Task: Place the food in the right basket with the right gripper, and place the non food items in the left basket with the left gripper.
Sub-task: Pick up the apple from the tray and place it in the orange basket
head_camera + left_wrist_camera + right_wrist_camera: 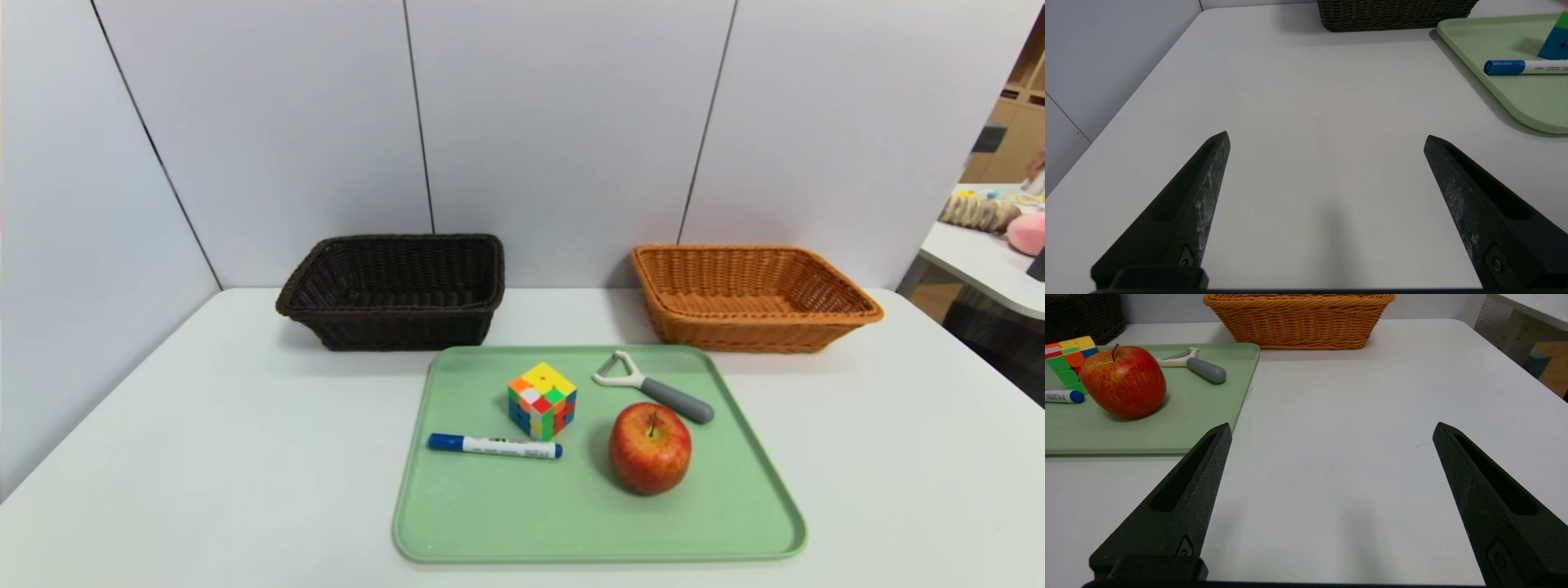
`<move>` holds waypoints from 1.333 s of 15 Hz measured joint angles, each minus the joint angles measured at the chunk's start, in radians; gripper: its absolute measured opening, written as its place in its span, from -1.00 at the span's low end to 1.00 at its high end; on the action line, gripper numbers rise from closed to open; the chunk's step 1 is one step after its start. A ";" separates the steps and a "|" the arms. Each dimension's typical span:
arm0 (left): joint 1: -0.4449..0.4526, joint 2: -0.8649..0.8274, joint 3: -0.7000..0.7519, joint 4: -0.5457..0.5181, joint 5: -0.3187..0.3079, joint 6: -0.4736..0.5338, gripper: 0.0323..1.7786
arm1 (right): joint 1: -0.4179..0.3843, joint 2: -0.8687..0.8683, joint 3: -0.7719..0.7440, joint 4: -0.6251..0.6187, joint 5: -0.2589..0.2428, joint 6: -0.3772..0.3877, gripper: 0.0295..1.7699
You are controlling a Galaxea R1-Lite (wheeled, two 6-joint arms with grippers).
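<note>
On the green tray (490, 523) lie a red apple (650, 448), a colourful puzzle cube (542, 400), a blue-capped marker (495, 445) and a grey-handled peeler (653, 387). Behind the tray stand the dark brown left basket (393, 290) and the orange right basket (749, 296), both with nothing inside. Neither arm shows in the head view. My left gripper (1327, 139) is open over bare table left of the tray, with the marker (1525, 66) off to one side. My right gripper (1331, 428) is open over bare table right of the tray, the apple (1122, 381) beyond one finger.
The white table (163, 457) ends at grey wall panels behind the baskets. Its right edge drops off toward another table with clutter (992, 216). Bare tabletop lies on both sides of the tray.
</note>
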 joint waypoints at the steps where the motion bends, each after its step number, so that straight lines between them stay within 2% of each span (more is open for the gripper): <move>1: 0.000 0.000 0.000 0.000 -0.001 0.000 0.90 | 0.000 0.000 0.000 0.000 0.000 0.000 0.92; 8: 0.000 0.000 0.000 0.000 -0.002 0.016 0.90 | 0.000 0.000 0.000 0.007 -0.001 -0.007 0.92; 11: 0.000 0.000 -0.033 0.016 -0.013 0.022 0.90 | 0.000 0.000 -0.028 0.023 0.023 -0.069 0.92; 13: 0.000 0.010 -0.115 0.067 -0.017 0.038 0.90 | 0.000 0.020 -0.107 0.057 0.050 -0.076 0.92; 15: 0.000 0.056 -0.204 0.124 -0.031 0.047 0.90 | 0.000 0.087 -0.193 0.077 0.108 -0.092 0.92; 17: 0.000 0.140 -0.293 0.137 -0.060 0.049 0.90 | 0.001 0.190 -0.288 0.078 0.176 -0.109 0.92; 20: 0.000 0.304 -0.448 0.141 -0.103 0.051 0.90 | 0.003 0.403 -0.496 0.076 0.237 -0.126 0.92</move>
